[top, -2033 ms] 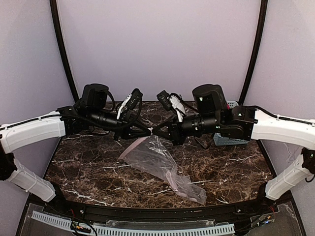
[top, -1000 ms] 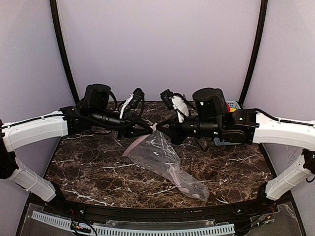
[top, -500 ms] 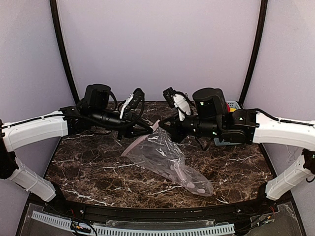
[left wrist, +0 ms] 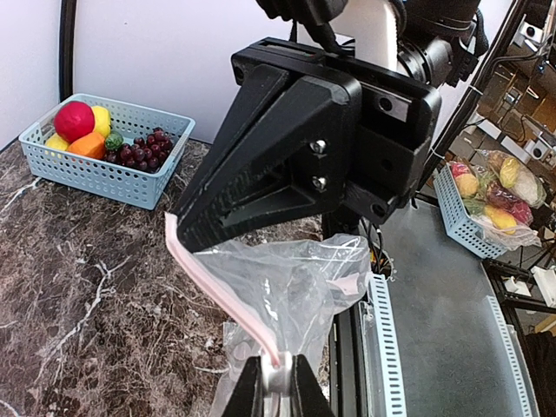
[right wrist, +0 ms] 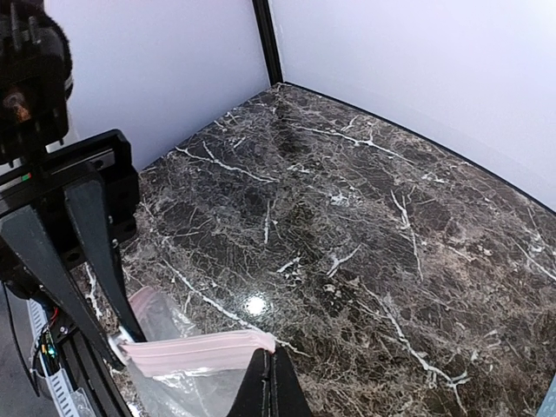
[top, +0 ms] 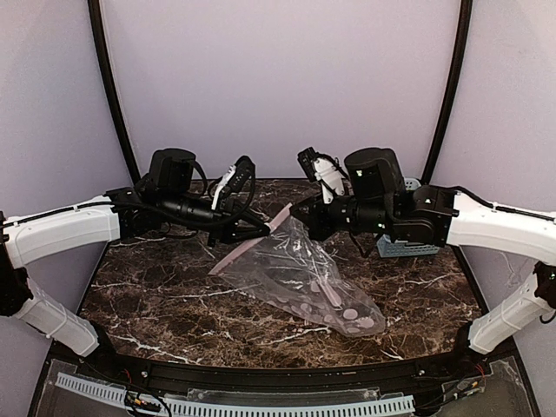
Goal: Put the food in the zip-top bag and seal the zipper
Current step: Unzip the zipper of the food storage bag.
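Top external, zip-top bag (top: 295,271) diagonal, mouth far-left

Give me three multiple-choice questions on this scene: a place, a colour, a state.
1. Where is the food? A in the zip-top bag; B in the basket; C in the right gripper.
2. What colour is the basket? A light blue; B red; C black.
3. How are the left gripper and right gripper? A both open; B both shut on the zipper; C one open.
Answers: B, the fruits sit in it; A, its slatted walls are light blue; B, each wrist view shows the strip pinched.
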`<state>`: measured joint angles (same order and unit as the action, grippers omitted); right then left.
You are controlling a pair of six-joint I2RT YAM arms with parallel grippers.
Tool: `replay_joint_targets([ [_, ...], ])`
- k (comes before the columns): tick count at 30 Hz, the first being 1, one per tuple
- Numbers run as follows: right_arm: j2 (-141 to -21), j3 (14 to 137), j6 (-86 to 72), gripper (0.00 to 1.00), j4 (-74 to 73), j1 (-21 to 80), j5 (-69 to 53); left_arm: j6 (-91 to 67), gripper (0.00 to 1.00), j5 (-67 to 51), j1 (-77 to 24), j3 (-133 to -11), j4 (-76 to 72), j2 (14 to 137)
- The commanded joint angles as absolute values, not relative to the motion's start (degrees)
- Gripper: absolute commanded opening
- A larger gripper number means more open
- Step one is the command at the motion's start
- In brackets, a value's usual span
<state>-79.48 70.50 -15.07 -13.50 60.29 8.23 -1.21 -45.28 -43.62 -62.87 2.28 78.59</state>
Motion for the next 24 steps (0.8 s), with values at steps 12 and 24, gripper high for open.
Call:
replay_joint_targets([
  [12,-77.5,72.1,-13.7,0.0,-15.2,52.4,17.8,-0.4,0.01,-50.7,-44.4,-64.4,5.5,77.3],
  [24,-77.8,72.9,-13.3,0.0,-14.9,48.2,16.8,-0.4,0.01,-50.7,-44.3,-64.6,5.9,77.0],
])
